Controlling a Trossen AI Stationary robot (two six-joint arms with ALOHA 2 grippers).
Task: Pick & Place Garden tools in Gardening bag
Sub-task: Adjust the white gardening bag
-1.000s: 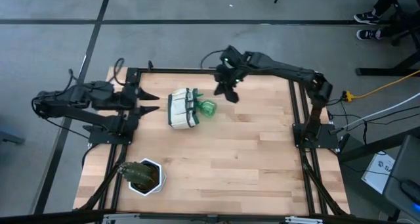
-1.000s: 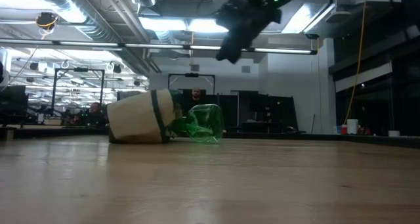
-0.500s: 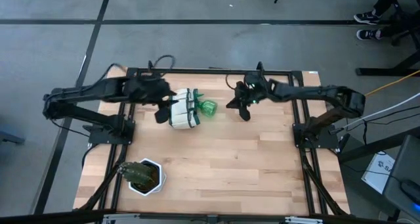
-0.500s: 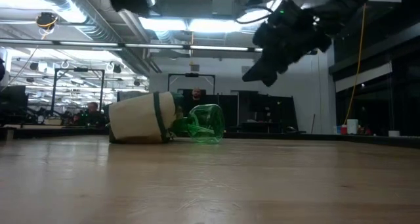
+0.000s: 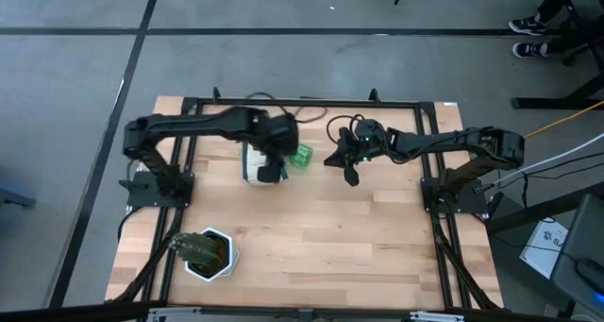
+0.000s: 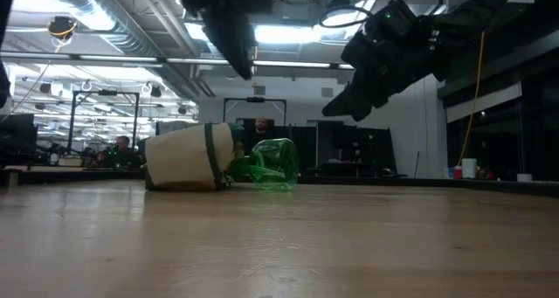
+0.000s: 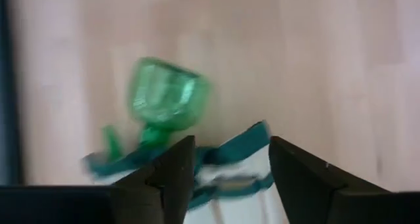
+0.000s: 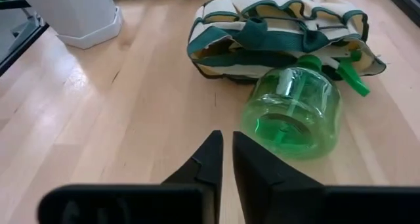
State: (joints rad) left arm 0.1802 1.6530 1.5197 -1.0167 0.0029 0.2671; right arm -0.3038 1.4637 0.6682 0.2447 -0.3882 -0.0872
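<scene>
Task looked barely begun, as far as visible. The gardening bag lay tipped on its side on the tabletop, mouth toward the green spray bottle, which lay on its side w/ neck and trigger at the bag's opening and body still outside. No trowel, shears or rake could be made out; they may have been inside the bag, can't tell.

Left claw hung right above the bag, fingers spread, nothing between them; bag and bottle sat just below and ahead of it. Right claw hovered off the tabletop, fingers nearly pressed together, empty, bottle just ahead of its tips, bag beyond.

Left to do: bottle fully in, prob. bag uprighted.

No brand, label or readable writing on anything.
</scene>
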